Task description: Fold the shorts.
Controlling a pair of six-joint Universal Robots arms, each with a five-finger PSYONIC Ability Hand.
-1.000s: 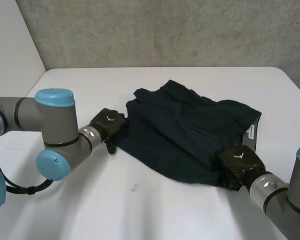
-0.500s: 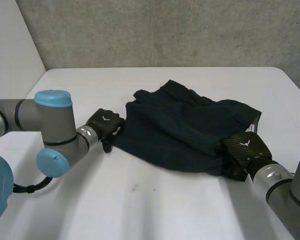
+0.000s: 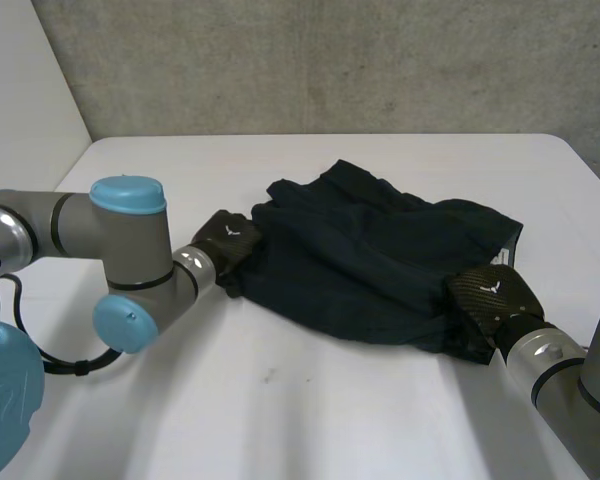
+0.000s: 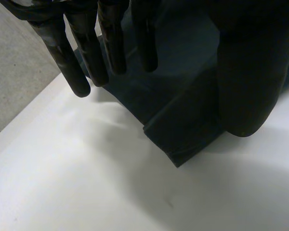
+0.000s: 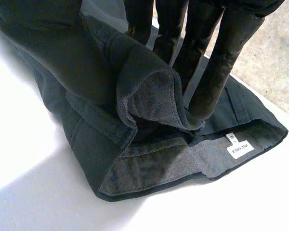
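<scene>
Grey left arm (image 3: pixel 65 225) and right arm (image 3: pixel 590 405) have round light-blue caps and silver wrists; the black left hand (image 3: pixel 226 241) and right hand (image 3: pixel 492 299) bear white emblems.

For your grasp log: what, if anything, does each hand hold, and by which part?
Right hand pinches the shorts at the waistband near the label; left hand holds nothing.

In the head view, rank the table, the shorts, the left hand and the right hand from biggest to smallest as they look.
1. table
2. shorts
3 and 4. The right hand looks slightly bigger than the left hand, but it is nearer the camera, so those two stay unranked.
</scene>
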